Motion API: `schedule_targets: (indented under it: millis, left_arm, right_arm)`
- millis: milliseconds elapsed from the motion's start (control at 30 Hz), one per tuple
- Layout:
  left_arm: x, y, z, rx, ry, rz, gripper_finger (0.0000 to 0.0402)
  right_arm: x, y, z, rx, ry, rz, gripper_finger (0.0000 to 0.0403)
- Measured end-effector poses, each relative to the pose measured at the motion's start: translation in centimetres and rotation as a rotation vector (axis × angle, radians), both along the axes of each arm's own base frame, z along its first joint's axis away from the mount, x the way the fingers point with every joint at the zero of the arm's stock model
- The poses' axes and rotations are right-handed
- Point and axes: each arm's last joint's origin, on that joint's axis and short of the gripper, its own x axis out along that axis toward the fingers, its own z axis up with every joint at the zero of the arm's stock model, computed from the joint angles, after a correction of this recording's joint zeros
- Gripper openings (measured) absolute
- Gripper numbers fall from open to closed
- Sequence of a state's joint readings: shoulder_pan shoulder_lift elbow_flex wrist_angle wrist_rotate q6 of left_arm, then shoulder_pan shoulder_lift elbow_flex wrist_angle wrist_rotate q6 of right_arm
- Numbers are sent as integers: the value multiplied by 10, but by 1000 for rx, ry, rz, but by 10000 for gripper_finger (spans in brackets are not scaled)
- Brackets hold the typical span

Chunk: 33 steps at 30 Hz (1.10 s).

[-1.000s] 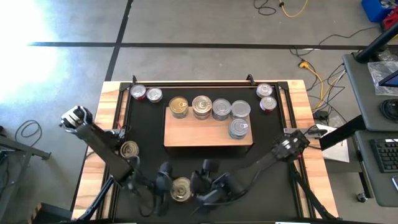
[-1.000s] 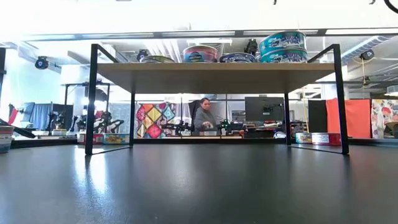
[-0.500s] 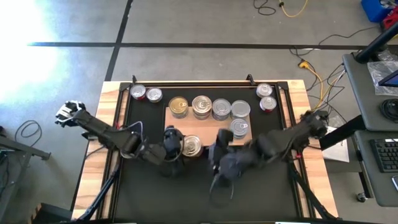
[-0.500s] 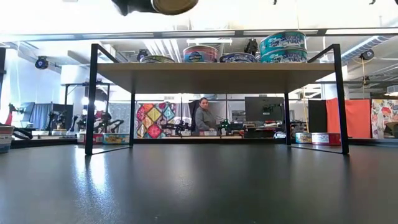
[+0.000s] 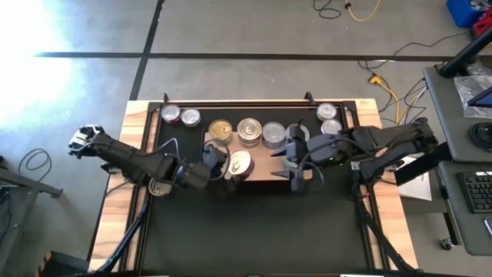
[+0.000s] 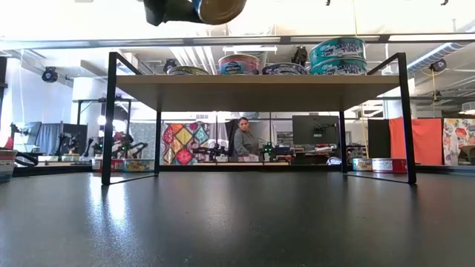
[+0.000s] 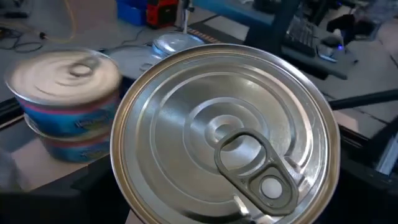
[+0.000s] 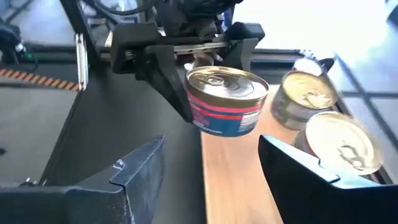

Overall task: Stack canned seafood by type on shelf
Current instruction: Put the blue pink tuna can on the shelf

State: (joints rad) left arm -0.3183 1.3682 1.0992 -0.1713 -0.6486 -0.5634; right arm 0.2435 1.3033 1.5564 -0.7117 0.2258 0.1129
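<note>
The left gripper (image 5: pixel 228 165) has carried its clamped tin (image 5: pixel 240 163) over the shelf (image 5: pixel 261 174), facing the right gripper (image 5: pixel 296 165), whose fingers stand apart.

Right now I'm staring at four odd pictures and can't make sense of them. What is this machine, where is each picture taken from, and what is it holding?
It is a robot with two dark arms at a table, each ending in a two-fingered tool. One picture looks straight down from above, one looks level across the table top, and two come from cameras on the arms' wrists. On the black mat stands a low wooden shelf with a row of small round seafood tins on it; more tins sit at the mat's far corners. The left tool holds a red-banded tin over the front of the shelf; its pull-tab lid fills the left wrist picture. The right tool hovers over the right end of the shelf, fingers apart, holding nothing. From its wrist camera you see the held tin just ahead.
</note>
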Motion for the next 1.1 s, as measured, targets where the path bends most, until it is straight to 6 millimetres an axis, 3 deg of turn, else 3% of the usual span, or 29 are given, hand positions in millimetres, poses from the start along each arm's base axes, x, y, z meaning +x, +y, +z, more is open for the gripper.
schedule_targets:
  millis: [167, 333, 600, 800, 1100]
  left_arm:
    - [1, 17, 10, -29, 55, 68, 371]
    - [2, 26, 6, -23, 64, 102, 371]
    - [7, 44, -9, 132, 185, 97, 371]
    - [22, 55, -17, 88, 176, 122, 371]
    - [50, 43, -45, 59, 197, -20, 371]
  right_arm:
    - [-20, -4, -14, 8, -10, -47, 236]
    - [-34, -9, -26, 34, 5, -85, 237]
    - [-25, -13, -43, -28, 94, -238, 227]
    - [-19, -10, -24, 71, 27, -279, 226]
    - [-18, -11, -9, 147, -37, -315, 226]
